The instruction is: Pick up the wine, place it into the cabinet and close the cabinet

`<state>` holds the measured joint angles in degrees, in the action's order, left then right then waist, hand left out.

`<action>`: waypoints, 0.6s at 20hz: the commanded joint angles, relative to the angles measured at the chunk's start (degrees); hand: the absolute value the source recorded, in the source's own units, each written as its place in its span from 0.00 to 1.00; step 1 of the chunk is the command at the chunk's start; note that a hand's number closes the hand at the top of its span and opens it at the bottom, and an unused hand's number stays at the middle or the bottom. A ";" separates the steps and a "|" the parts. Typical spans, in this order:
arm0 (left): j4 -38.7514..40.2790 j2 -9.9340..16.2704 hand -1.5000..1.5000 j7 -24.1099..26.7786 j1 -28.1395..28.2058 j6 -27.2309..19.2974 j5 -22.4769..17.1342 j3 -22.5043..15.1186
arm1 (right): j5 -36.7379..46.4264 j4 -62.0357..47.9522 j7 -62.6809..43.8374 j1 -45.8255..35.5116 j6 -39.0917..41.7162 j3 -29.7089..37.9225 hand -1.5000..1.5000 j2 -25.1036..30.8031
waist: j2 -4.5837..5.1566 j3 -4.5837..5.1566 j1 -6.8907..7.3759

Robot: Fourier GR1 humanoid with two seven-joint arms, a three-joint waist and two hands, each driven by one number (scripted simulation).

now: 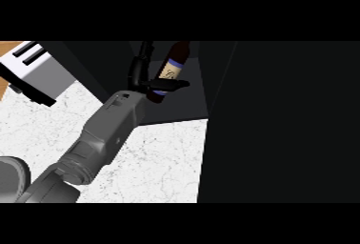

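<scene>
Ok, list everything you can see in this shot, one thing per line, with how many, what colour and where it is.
wine bottle: one, dark with a tan label and a blue band, upper middle, held tilted at the dark cabinet opening
cabinet: one, black, filling the right side and top of the view
counter: one, white marbled top, lower left and middle
toaster: one, white with black slots and trim, upper left on the counter
forearm: one, grey, coming up from the lower left edge toward the bottle
robot hand: one, black, curled round the wine bottle; which arm it belongs to cannot be told from this view, and no second hand shows
</scene>
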<state>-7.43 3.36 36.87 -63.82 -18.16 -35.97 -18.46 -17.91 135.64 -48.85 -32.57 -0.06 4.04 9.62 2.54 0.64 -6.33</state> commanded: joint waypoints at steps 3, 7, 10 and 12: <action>-4.11 4.03 0.00 3.69 -0.76 12.49 -3.43 4.22 | 2.87 2.79 -1.14 0.95 -2.32 -1.00 0.00 -0.47 | -1.66 -0.48 3.45; -5.81 2.21 0.00 1.88 -0.81 15.33 -2.73 4.07 | -0.88 2.60 -0.87 2.68 -0.51 3.44 0.00 2.24 | -2.42 -0.64 5.10; -7.64 2.83 0.00 0.55 1.60 17.24 -1.83 3.44 | 3.24 7.52 -5.34 2.92 -4.17 -0.62 0.00 1.62 | -2.77 -0.59 5.59; -12.52 -1.82 0.00 -0.98 1.79 11.44 -0.88 2.50 | 4.34 3.57 -2.42 3.50 -3.56 -0.48 0.00 1.33 | -3.00 -0.64 6.72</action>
<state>-15.27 0.64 38.04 -62.97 -5.59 -38.18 -15.26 -15.94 136.47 -51.16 -31.47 -2.85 4.53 11.34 0.39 0.24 -1.46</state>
